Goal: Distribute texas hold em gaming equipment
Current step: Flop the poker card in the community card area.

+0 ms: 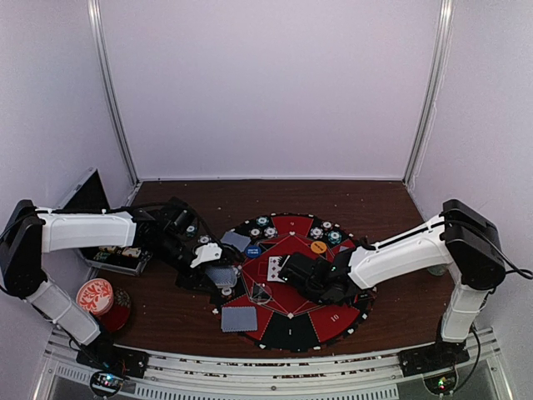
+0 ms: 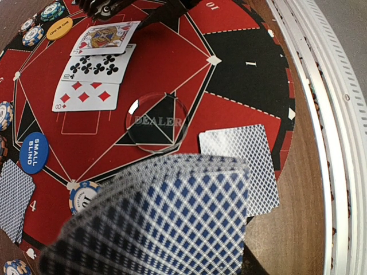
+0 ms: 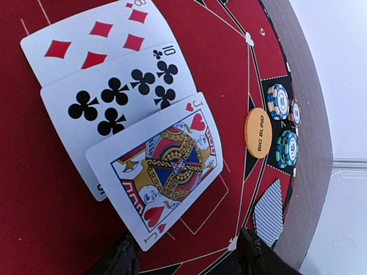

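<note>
My left gripper is shut on a deck of grey-blue-backed playing cards, which hides its fingers in the left wrist view. It hovers over the mat's left edge. Three cards lie face up and overlapping at the mat's centre: the jack of hearts, the ten of clubs and the eight of diamonds. My right gripper is open just below the jack, its fingertips apart and holding nothing. An orange BIG BLIND button and teal chips lie beyond. The blue SMALL BLIND button lies left.
A clear DEALER disc rests on the red-and-black mat. Face-down cards lie at the mat's near-left, another pair at its far left. An open box and a red-and-white patterned disc stand left. A metal rail runs along the table's front.
</note>
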Controlling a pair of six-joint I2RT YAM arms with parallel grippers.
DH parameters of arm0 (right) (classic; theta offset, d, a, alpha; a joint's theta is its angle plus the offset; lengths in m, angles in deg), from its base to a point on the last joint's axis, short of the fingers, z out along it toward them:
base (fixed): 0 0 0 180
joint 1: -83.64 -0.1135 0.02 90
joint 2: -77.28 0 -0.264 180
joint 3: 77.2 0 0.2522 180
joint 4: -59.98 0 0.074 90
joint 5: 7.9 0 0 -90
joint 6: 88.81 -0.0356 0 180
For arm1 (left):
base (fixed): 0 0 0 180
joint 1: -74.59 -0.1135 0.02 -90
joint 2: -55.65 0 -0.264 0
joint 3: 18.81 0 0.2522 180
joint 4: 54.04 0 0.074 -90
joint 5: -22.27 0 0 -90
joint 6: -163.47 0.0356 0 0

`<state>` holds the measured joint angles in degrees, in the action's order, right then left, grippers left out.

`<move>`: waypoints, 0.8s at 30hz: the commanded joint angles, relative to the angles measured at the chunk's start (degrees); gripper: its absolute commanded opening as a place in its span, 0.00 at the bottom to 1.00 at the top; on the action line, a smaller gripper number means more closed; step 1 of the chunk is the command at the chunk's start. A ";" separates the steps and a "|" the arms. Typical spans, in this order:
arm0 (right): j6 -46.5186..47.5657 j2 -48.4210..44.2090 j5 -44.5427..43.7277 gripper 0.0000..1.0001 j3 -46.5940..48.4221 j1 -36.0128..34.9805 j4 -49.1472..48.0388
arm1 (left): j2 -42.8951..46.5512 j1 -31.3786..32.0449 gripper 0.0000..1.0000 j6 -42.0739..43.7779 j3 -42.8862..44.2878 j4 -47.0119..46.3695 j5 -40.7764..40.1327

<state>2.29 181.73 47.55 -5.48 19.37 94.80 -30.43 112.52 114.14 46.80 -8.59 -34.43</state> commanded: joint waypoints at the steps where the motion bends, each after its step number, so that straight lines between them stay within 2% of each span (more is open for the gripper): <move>1: -1.80 -2.32 0.38 0.61 0.15 -0.83 1.27 | 0.30 0.25 0.39 0.56 0.47 0.15 1.25; 7: -7.57 -5.74 -1.12 0.65 0.58 -0.96 5.76 | 0.32 0.30 0.39 0.55 0.50 0.13 1.33; 12: -16.65 -10.57 0.81 0.84 -0.12 -0.94 8.66 | 0.64 0.22 0.39 0.56 0.37 0.15 1.31; 14: -20.73 -13.19 2.43 0.89 -1.60 -0.56 8.14 | 0.73 0.25 0.39 0.54 0.38 0.20 1.35; 18: -27.09 -18.48 7.60 0.92 -7.01 1.40 4.58 | 0.95 0.28 0.39 0.47 0.42 0.22 1.33; 24: -31.50 -24.67 13.25 1.00 -16.43 5.84 -0.26 | 1.15 0.25 0.39 0.47 0.32 0.18 1.37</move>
<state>-23.48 159.78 56.23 -17.37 22.69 97.44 -30.43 112.52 114.12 46.80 -8.46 -34.39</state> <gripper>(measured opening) 0.981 0.388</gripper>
